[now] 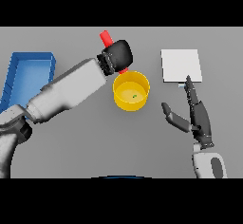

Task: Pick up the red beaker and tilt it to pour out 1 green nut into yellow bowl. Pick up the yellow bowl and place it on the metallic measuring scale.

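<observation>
My left hand (118,53) is shut on the red beaker (106,38), holding it tilted just behind the yellow bowl (131,91). Only the beaker's upper end and a sliver below the hand show; the hand hides the rest. One small green nut (135,96) lies inside the bowl. The metallic measuring scale (181,65) is a pale square plate at the back right. My right hand (197,116) is open, fingers straight and thumb spread, just in front of the scale and to the right of the bowl.
A blue tray (28,71) stands at the left edge of the table, behind my left forearm (69,90).
</observation>
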`<state>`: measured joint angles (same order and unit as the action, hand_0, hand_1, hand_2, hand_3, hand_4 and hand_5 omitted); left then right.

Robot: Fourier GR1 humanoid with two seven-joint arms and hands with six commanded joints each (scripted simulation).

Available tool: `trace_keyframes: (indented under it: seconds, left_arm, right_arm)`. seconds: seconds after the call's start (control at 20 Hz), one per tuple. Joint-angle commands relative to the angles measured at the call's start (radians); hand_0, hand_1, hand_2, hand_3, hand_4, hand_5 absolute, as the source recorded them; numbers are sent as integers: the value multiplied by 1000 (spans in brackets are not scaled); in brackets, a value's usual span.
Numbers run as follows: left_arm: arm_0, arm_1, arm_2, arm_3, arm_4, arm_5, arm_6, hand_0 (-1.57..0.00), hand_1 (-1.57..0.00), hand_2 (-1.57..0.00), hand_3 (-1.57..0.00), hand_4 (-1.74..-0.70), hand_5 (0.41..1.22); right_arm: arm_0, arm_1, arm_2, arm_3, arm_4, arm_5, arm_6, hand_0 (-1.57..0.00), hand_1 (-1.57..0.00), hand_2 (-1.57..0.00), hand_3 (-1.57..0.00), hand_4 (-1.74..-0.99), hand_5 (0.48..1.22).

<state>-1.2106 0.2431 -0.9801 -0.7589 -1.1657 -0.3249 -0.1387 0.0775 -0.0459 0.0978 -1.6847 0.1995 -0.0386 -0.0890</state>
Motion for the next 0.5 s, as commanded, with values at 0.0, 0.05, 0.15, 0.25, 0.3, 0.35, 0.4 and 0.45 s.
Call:
trace_keyframes:
  seconds: [0.0, 0.05, 0.15, 0.25, 0.3, 0.35, 0.4, 0.45]
  left_arm:
    - [-18, 0, -14, 6, -15, 1, -15, -1571, -1571, -1571, -1559, -1738, 1221]
    - [-24, -8, -33, 26, -35, 12, -20, -1571, -1571, -1571, -1561, -1737, 1221]
    - [-44, -17, -68, 43, -72, 20, -33, -1571, -1571, -1571, -1565, -1736, 1221]
    - [-53, -15, -98, 49, -103, 41, -58, -1571, -1571, -1571, -1567, -1733, 1221]
    - [-64, -12, -108, 63, -118, 51, -62, -1571, -1571, -1571, -1568, -1733, 1221]
    - [-80, -19, -123, 72, -140, 61, -58, -1571, -1571, -1571, -1568, -1732, 1221]
    - [-82, -30, -135, 76, -153, 66, -53, -1571, -1571, -1571, -1569, -1733, 1221]
    - [-99, -27, -143, 68, -164, 62, -67, -1571, -1571, -1571, -1569, -1733, 1221]
  right_arm:
    - [-1, 0, -6, -4, -10, 1, -5, 1, 1, 1, 1, -1147, 566]
    - [9, -1, -2, -21, -12, 6, -13, 1, 1, 1, 1, -1135, 567]
    - [8, -12, -9, -10, -13, 8, -3, 1, 1, 1, 1, -1129, 566]
    - [17, -23, -6, -24, -4, 12, -23, 1, 1, 1, 1, -1136, 578]
    - [5, -17, -6, -17, -14, 16, -14, 1, 1, 1, 1, -1136, 579]
    - [13, -7, 5, -18, -5, 14, -20, 1, 1, 1, 1, -1135, 580]
    - [17, -10, 1, -11, -4, 12, -28, 1, 1, 1, 1, -1133, 579]
    - [21, -16, -8, -20, -15, 15, -28, 1, 1, 1, 1, -1130, 577]
